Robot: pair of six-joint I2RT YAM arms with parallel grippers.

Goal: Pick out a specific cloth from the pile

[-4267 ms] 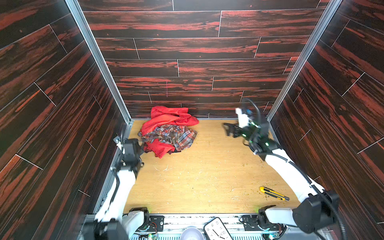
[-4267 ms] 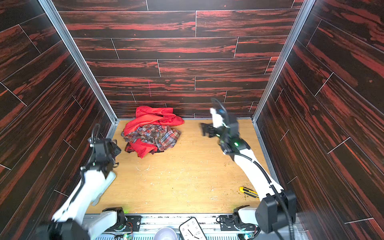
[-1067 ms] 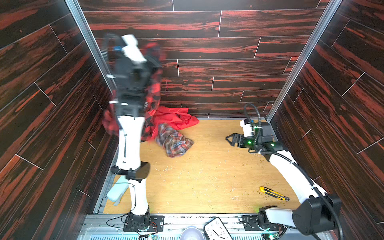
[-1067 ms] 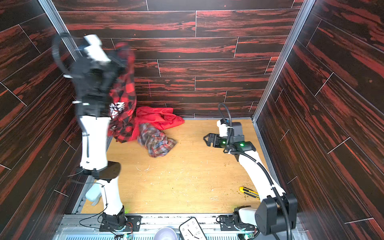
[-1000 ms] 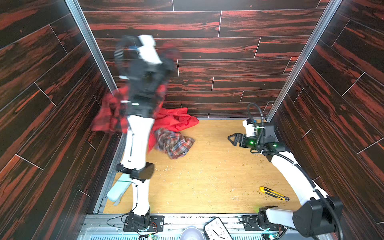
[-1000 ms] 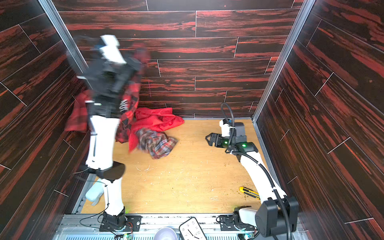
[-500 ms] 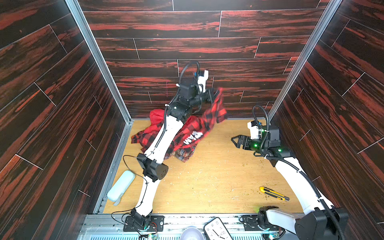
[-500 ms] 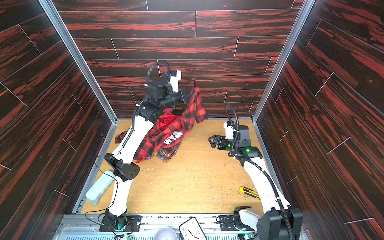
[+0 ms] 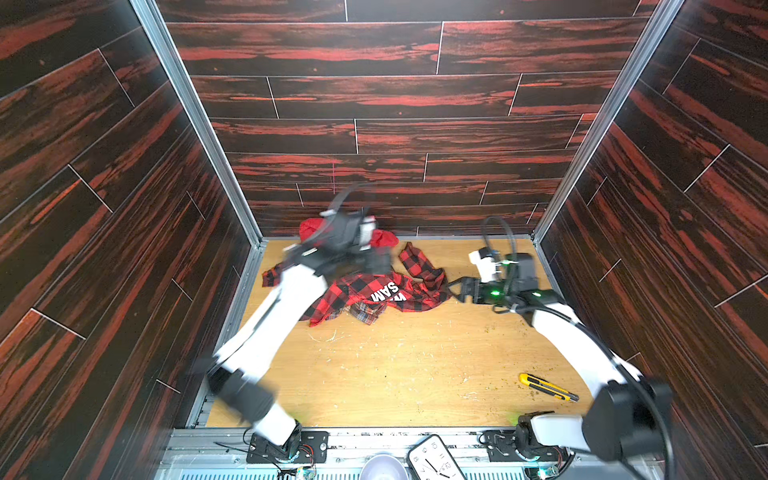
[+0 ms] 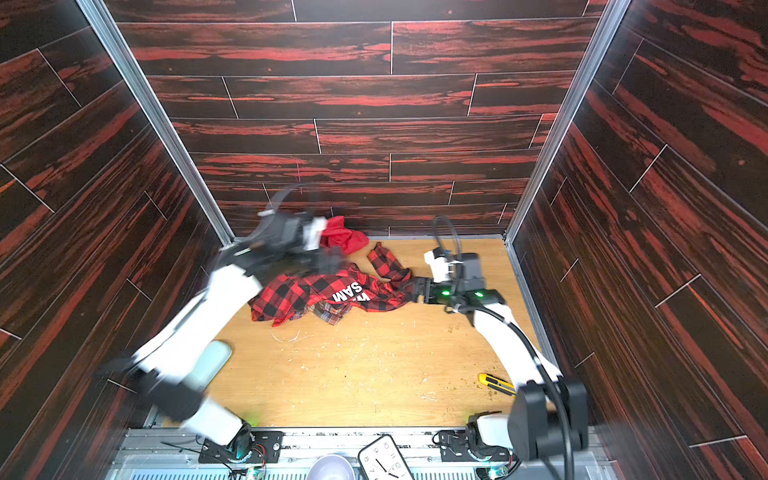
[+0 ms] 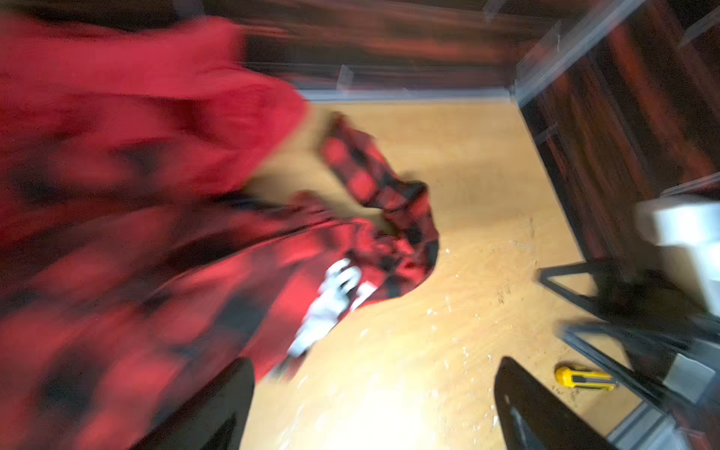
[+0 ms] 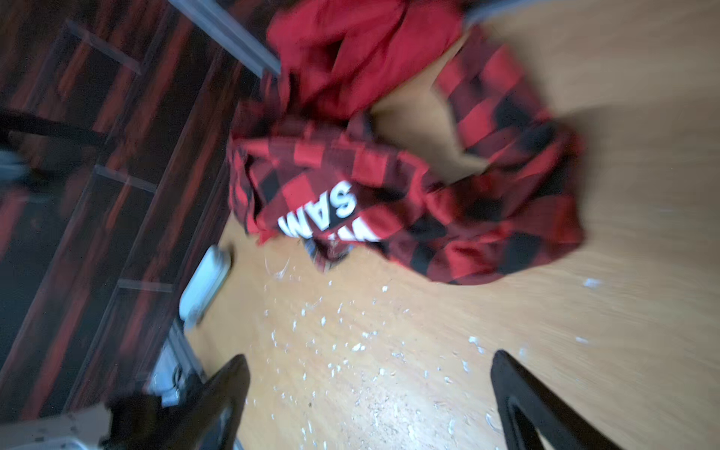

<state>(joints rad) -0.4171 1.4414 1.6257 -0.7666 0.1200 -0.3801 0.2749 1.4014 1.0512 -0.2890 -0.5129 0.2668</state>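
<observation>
Red-and-black buffalo-check cloth w/ white lettering facing up lies crumpled on wooden table, far left-centre, draped over near part of pile (plain red fabric + grey plaid shirt). L gripper, motion-blurred, hangs over cloth's far edge, fingers spread wide, holding nothing. R gripper sits just right of cloth, fingers spread, empty. Near right: yellow utility knife.

The red-and-black checked cloth looked soft and matt, the pale wooden tabletop smooth but scuffed, the dark wood-grain panels faintly glossy.
</observation>
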